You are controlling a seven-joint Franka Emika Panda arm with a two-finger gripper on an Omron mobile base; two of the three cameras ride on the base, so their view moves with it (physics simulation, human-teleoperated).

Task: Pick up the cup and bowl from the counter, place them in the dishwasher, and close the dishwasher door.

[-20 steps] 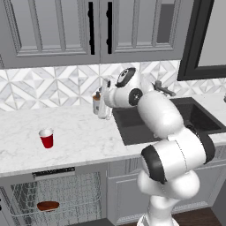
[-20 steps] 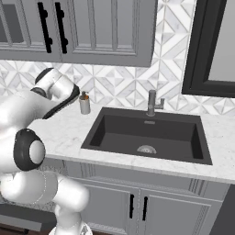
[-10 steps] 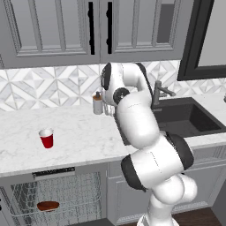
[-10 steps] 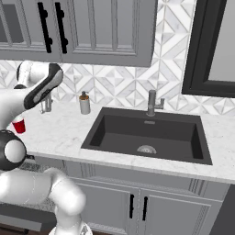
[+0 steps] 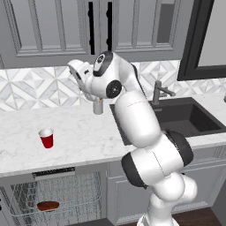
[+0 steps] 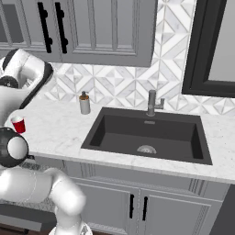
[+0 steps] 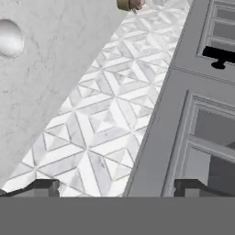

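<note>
Nowhere is any lettering legible. The spread, empty pincer (image 7: 117, 186) faces the tiled backsplash (image 7: 98, 119) and grey cabinet doors (image 7: 202, 114). Well below it, the small red tapered cup (image 5: 46, 138) stands upright on the white marble worktop (image 5: 84, 132); lower still, the shallow reddish-brown bowl (image 5: 47, 205) lies in the dishwasher's wire rack (image 5: 66, 194). A grey soap bottle (image 6: 84, 103) stands beside the black sink (image 6: 147, 133).

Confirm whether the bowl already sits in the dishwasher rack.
Yes, the bowl lies in the dishwasher wire rack, below the counter edge.
</note>
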